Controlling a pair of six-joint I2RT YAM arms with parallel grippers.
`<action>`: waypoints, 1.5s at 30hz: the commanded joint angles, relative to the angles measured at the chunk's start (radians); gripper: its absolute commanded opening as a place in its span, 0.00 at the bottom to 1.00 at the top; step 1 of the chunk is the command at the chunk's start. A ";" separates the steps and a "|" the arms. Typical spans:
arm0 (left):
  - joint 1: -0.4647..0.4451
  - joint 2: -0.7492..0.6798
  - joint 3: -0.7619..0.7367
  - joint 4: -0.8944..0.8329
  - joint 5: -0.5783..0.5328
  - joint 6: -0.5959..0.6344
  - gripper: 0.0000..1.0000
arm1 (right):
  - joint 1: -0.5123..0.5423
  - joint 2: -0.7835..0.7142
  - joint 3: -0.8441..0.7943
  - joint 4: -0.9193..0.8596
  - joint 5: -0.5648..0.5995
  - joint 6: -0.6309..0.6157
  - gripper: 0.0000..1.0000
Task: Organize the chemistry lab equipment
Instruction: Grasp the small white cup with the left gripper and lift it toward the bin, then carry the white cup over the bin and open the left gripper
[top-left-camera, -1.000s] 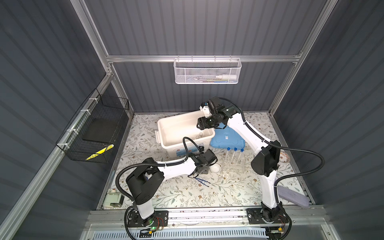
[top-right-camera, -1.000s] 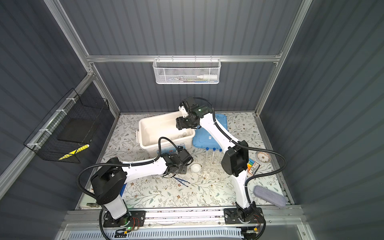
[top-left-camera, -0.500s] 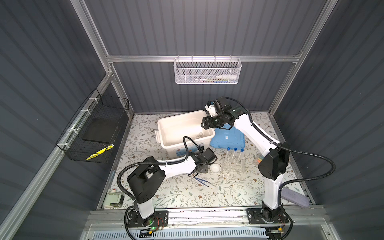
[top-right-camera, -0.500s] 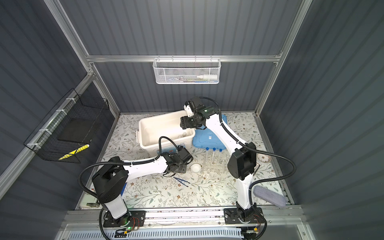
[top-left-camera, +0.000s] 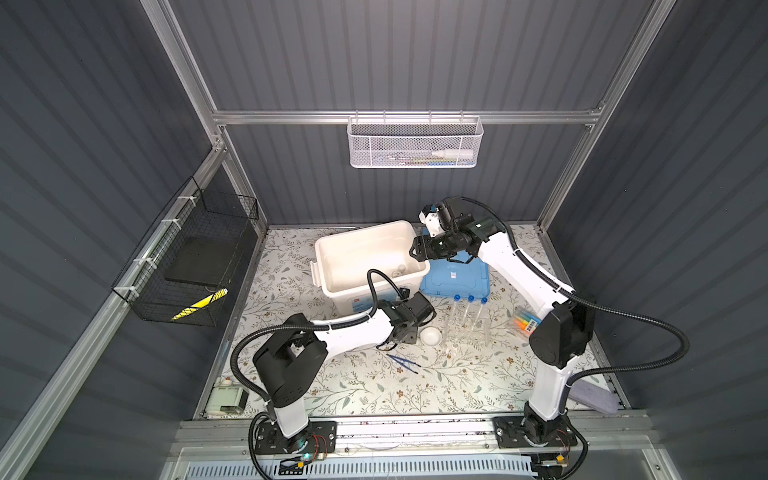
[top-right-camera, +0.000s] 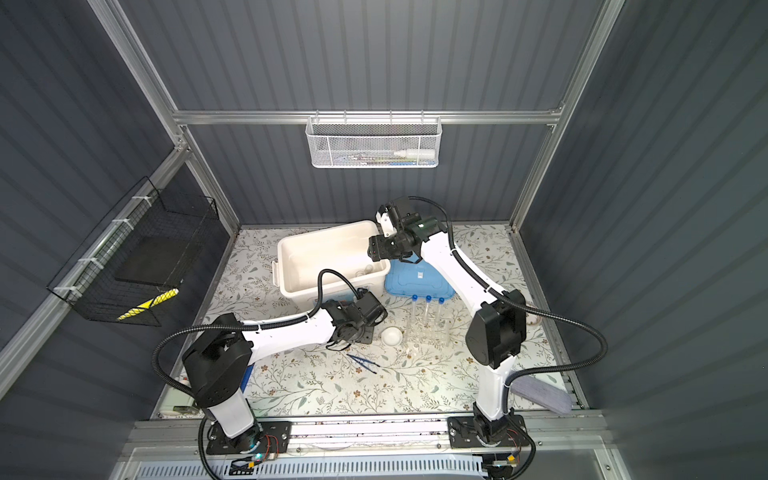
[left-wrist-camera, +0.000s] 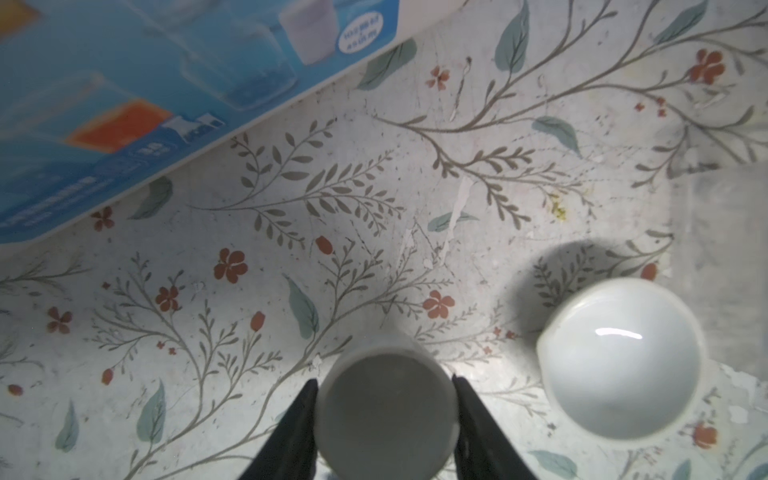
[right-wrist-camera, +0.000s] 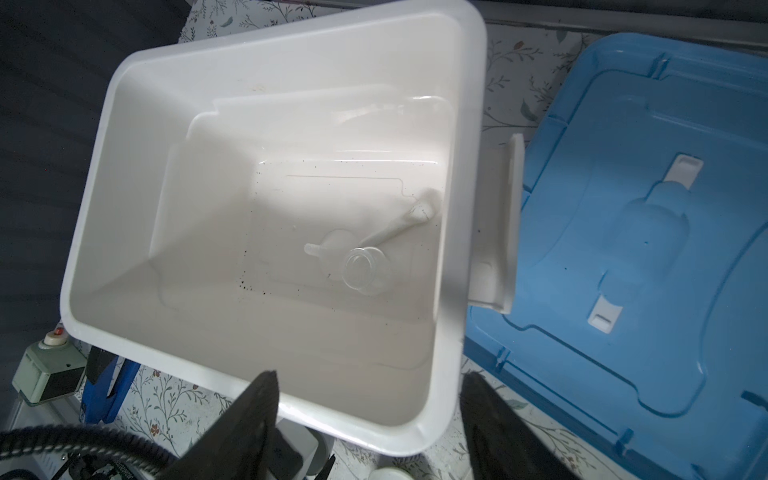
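Step in hand: a small white dish (left-wrist-camera: 386, 419) is being taken from the counter (left-wrist-camera: 374, 208) by the left pincer (left-wrist-camera: 383, 379), judged to be the start of its transfer to the bin.
Left pincer: closed on the dish, one finger pressed against each side of its wall; whether the dish is lifted yet cannot be told.
Right pincer (right-wrist-camera: 369, 374): open and empty, held above the rim of the bin (right-wrist-camera: 124, 187).
In the bin: the white rod (right-wrist-camera: 415, 212) and the clear flask (right-wrist-camera: 365, 268), lying together.
Left on the counter: the second dish (left-wrist-camera: 619, 361) near the gripped one, the tweezers (top-left-camera: 403, 361), and the capped tubes (top-left-camera: 471, 311) in the clear rack (top-left-camera: 453, 332).
Next move: a straight lift clear of the second dish is called for, then a carry over the bin wall. The right arm should be kept out of that path.
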 joint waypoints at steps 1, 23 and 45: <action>0.005 -0.076 0.063 -0.081 -0.036 0.024 0.41 | -0.009 -0.044 -0.034 0.035 -0.017 0.004 0.73; 0.139 -0.221 0.425 -0.365 -0.132 0.203 0.41 | -0.041 -0.144 -0.173 0.079 -0.029 0.005 0.74; 0.497 0.136 0.521 -0.244 0.191 0.379 0.41 | -0.041 -0.279 -0.386 0.134 -0.074 -0.035 0.76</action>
